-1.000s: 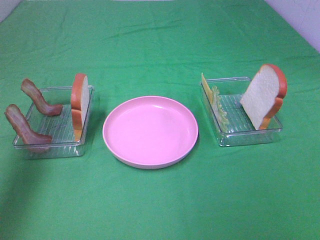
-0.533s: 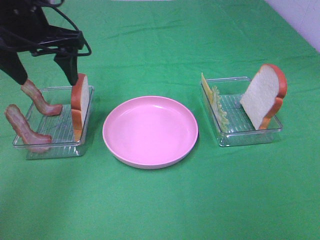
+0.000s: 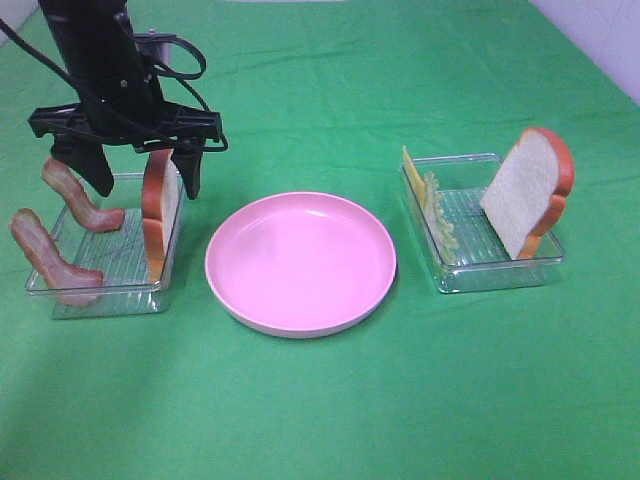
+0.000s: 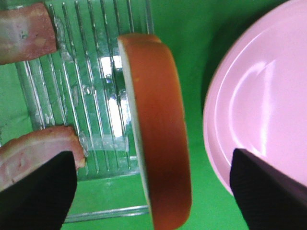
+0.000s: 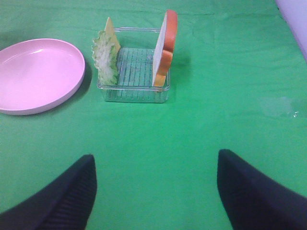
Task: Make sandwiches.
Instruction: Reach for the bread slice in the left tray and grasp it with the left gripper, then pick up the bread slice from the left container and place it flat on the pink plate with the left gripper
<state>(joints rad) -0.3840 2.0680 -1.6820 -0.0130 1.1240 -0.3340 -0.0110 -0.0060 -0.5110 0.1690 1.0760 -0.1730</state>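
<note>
From high up: my left pincer (image 3: 146,188) hangs over the left tray (image 3: 100,298), spread wide and holding nothing. The bread slice (image 3: 160,210) stands on edge right below it, leaning on the tray wall nearest the pink plate (image 3: 300,325). One finger sits on the bacon side, the other outside that wall, toward the plate. Two bacon strips (image 3: 80,195) stand further out in the same tray. My right pincer isn't in this shot. Across the plate, the right tray (image 3: 500,270) holds the second bread slice (image 3: 525,190), the lettuce leaf (image 3: 435,205) and the cheese square (image 3: 408,170).

Left wrist view: I'm looking down on the slice's orange-brown crust (image 4: 160,129). Its long edge runs along the tray wall, and my fingertips (image 4: 38,191) flank it across its thin side. So it's straight down and squeeze, I reckon. Nothing touches yet, and the near bacon strip (image 4: 36,155) sits just beside one finger. That could snag.

Right wrist view: my right pincer (image 5: 156,196) is partly open and empty, high over the green bench (image 5: 216,124). It is well apart from its tray (image 5: 134,96). The left arm is clearly the nearer one. No sandwich layer is on the plate yet.
</note>
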